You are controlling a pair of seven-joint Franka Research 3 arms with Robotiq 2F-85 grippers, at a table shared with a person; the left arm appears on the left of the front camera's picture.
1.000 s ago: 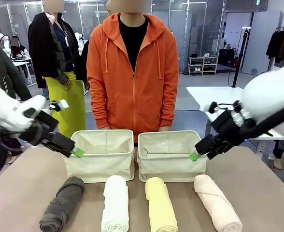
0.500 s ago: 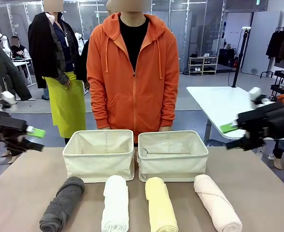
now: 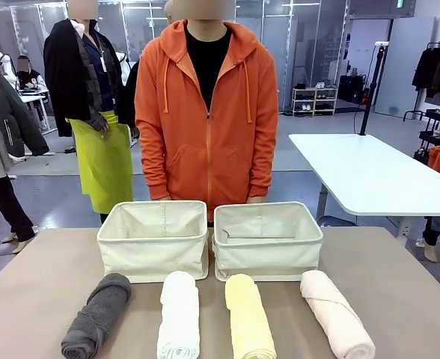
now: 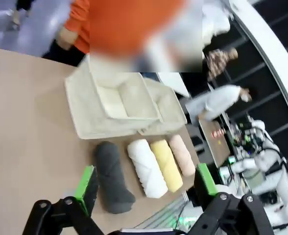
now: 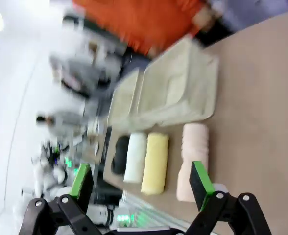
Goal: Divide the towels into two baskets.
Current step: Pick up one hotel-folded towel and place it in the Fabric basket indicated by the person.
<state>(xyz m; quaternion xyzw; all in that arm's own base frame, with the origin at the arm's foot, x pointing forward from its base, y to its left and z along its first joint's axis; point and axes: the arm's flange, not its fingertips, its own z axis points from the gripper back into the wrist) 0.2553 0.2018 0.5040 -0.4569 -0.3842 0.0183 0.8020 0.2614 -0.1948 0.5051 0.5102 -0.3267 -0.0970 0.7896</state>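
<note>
1. The left gripper (image 4: 146,182) is spread wide in its wrist view. Its 2 green pads (image 4: 87,185) stand far apart with nothing between them, and it hangs above the table (image 3: 407,288) touching nothing.
2. The right gripper (image 5: 141,182) is spread just as wide, grips nothing, and hangs clear of the tabletop.
3. 4 towels lie in 1 row on the near part of the table, just in front of the baskets. From the robot's left they are the dark grey towel (image 3: 96,315), white towel (image 3: 179,314), pale yellow towel (image 3: 248,320) and pink-beige towel (image 3: 337,314). All 4 are on the tabletop, outside the baskets.
4. 2 baskets stand side by side behind the row: the left basket (image 3: 153,256) and the right basket (image 3: 269,260), their inner sides close together.
5. The towels are terry cloth, each rolled into a thick cylinder. The 2 outer rolls lie slightly angled. The baskets are rectangular cream canvas with soft upright walls and rolled rims. The tabletop is matte tan.
6. 1 person (image 3: 205,112) in an orange zip hoodie stands at the far edge, directly behind the baskets.
</note>
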